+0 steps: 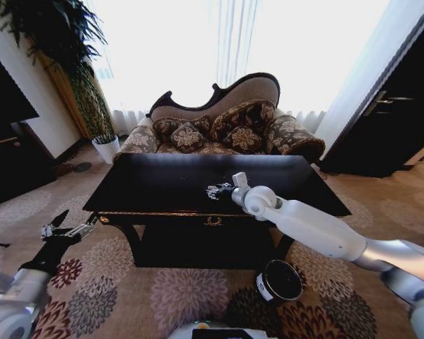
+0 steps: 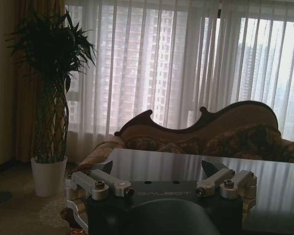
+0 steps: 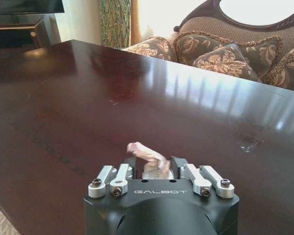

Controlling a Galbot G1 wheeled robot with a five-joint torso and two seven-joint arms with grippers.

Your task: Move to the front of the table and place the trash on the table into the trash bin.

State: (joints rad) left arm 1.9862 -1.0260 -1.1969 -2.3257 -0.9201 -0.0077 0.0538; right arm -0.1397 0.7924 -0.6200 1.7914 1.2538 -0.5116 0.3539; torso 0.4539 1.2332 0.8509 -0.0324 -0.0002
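- Two arms frame the scene: the right one reaches out over the table (image 1: 162, 185), while the left one hangs low beside the table's front left corner, above the patterned carpet (image 1: 120, 289).
- The right gripper (image 1: 219, 191) sits above the glossy dark tabletop, roughly at its middle and toward the front edge.
- In the right wrist view, the right gripper (image 3: 154, 166) has its fingers drawn close together around a crumpled pale paper wad (image 3: 148, 156), which sticks up between them.
- Whether the wad is lifted clear of the tabletop or resting on it cannot be told.
- The tabletop around the gripper (image 3: 196, 112) shows bright window reflections and a few faint smudges.
- The left gripper (image 1: 65, 229) is spread wide and holds nothing; in the left wrist view, its fingers (image 2: 213, 171) stand well apart with the table edge beyond them.
- The trash bin (image 1: 278, 281), a small black bucket with a white label, stands on the carpet in front of the table, near its right front leg and below the right forearm.
- Behind the table stands a carved sofa (image 1: 219, 123) piled with patterned cushions, backed by sheer curtains (image 1: 219, 42).
- A tall plant in a white pot (image 1: 106, 147) stands near the table's far left corner.
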